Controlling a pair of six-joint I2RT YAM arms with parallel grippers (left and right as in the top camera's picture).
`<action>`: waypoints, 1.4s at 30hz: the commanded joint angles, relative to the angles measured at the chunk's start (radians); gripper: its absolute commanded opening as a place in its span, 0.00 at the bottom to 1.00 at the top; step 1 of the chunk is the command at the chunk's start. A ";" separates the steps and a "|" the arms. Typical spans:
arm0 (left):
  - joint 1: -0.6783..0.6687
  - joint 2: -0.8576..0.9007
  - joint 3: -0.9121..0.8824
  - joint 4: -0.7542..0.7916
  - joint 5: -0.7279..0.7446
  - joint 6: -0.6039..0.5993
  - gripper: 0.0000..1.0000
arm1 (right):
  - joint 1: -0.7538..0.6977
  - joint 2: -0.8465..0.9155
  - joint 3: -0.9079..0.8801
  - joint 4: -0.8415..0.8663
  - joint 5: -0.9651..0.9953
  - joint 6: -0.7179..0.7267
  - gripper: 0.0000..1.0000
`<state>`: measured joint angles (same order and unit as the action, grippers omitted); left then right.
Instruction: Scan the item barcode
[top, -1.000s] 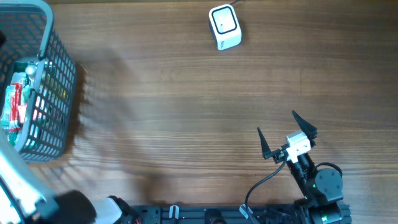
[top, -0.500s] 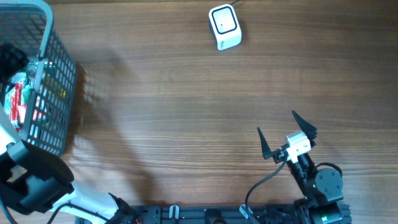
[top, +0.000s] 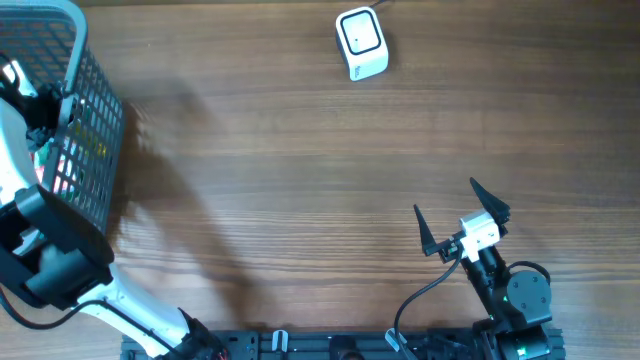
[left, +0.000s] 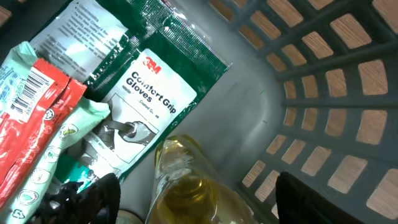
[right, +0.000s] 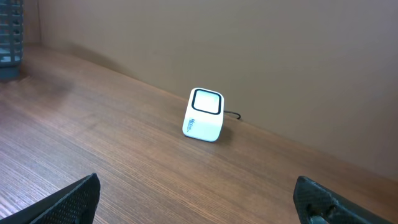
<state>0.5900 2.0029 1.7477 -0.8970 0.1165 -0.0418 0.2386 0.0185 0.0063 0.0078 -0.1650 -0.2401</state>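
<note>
1. Since a second ago my left arm has come down at the left edge of the bench (top: 300, 180) and dipped its wrist into the basket (top: 100, 140). The right arm and the scanner (top: 361, 43) sit where they were.
2. My left fingers (left: 198, 182) stand apart, one on each side of a bottle (left: 180, 158) of yellowish liquid, and I see no contact yet. My right fingers (top: 444, 196) are spread wide and hold nothing, near the front edge and right of the middle.
3. I take the bottle as the item to scan. It lies in the basket at the far left corner of the bench. The scanner stands at the far edge, right of the middle, well apart from the basket.
4. What could go wrong, as I judge it:
   - The bottle looks smooth and round, so it could squirt out of the fingers as they close.
   - It rests partly on a gloves pack (left: 155, 93), and a low grasp could pinch that pack's edge too.
   - The right-hand finger is near the basket wall, so a skewed lift could snag the grid and drag the basket.
   - I see no barcode on the bottle from here, so it may reach the scanner facing the wrong way.
5. A red and green snack pack (left: 37, 130) lies just beside the bottle. The open bench between basket and scanner carries nothing that blocks the way.
</note>
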 joint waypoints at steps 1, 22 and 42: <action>-0.005 0.008 0.003 -0.015 -0.006 0.008 0.70 | -0.004 -0.004 -0.001 0.005 -0.016 0.004 1.00; 0.002 -0.050 0.087 -0.029 0.005 -0.045 0.27 | -0.004 -0.004 -0.001 0.005 -0.016 0.005 1.00; -0.362 -0.576 0.387 -0.364 0.042 -0.160 0.25 | -0.004 -0.004 -0.001 0.005 -0.016 0.005 1.00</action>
<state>0.3756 1.4361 2.1277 -1.2110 0.1452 -0.1688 0.2386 0.0185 0.0063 0.0074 -0.1650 -0.2401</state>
